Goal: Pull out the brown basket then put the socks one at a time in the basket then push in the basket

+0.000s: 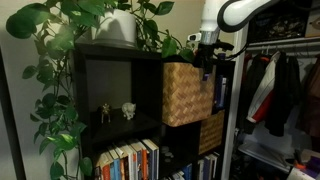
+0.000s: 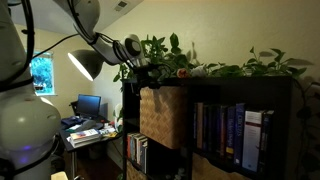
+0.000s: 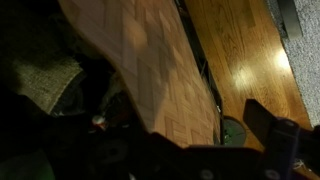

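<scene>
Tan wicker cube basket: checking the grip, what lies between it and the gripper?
Nothing: in both exterior views the gripper sits at the tan wicker basket's upper front edge.

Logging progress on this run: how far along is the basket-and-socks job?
Looks done: the brown basket juts forward out of the black shelf. In hand: the gripper is at the basket's top edge; its grip is open. Left: no socks are identifiable yet, so loading them and pushing the basket in remain.

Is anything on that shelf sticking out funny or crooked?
Yes. The brown basket juts out past the front of the dark shelf instead of sitting flush in its cubby. The gripper is at its top edge. Nothing looks spilled.
</scene>
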You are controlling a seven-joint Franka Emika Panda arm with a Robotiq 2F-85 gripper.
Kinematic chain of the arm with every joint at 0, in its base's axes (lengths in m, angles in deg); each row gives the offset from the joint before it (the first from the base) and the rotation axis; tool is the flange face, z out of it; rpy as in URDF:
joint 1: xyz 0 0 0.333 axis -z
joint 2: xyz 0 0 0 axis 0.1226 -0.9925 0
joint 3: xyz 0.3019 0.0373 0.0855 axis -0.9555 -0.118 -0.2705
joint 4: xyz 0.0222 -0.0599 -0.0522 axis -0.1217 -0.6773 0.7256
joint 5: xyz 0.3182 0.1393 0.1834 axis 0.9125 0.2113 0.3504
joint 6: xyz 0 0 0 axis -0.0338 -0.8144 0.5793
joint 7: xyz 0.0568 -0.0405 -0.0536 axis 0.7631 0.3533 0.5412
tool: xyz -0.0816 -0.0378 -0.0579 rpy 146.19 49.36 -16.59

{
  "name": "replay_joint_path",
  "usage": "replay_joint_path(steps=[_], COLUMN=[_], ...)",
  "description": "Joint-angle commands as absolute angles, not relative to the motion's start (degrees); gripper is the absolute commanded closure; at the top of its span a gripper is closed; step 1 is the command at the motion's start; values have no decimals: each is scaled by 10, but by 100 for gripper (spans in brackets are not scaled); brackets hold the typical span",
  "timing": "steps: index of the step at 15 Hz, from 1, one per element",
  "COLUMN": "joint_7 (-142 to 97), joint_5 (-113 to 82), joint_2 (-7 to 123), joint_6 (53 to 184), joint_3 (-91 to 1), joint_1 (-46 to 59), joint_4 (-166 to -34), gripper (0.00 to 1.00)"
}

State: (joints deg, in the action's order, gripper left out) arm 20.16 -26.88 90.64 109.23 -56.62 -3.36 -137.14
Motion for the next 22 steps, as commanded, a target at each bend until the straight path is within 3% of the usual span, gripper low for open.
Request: replay_joint_path(steps=[1,14,22], joint_7=[174,25,-49], joint_5=[-286,-307,-306], joint_2=[937,942,922], joint_6=[1119,1117,1261], joint_3=[-562,-545,-513], joint_1=[-31,15,60], joint_4=[-1396,-1311,-1295], gripper=[0,0,0])
